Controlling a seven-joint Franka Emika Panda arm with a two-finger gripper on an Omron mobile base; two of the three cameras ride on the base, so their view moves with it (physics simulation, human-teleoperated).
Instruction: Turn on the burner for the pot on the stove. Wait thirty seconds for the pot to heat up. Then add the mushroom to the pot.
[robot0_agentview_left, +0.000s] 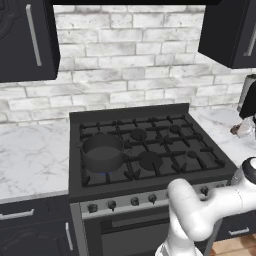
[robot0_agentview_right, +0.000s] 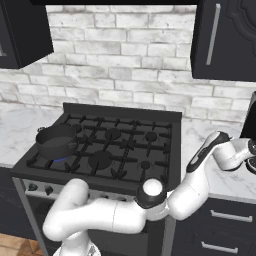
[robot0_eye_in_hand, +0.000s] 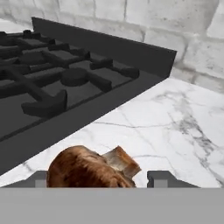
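Already lit, the burner (robot0_agentview_left: 105, 172) shows a small blue flame under the pot (robot0_agentview_left: 103, 151), which is seen at the left front of the stove (robot0_agentview_left: 150, 150) in both base views. The step in hand appears to be the taking of the mushroom (robot0_eye_in_hand: 85, 169), found at the bottom centre of the hand view, on the marble tabletop (robot0_eye_in_hand: 175, 127) just beside the stove's right edge. The hand (robot0_eye_in_hand: 103, 177) is set wide, its two dark tips standing either side of the mushroom; whether they touch it cannot be told, and no grip is judged made. Next, a closing on the mushroom, a lift, and a carry leftward across the grates to the pot would be called for. The raised grate bars lie along that path, and the stove's back rail behind it. A dark appliance (robot0_agentview_left: 247, 97) stands at the right edge of the left base view.
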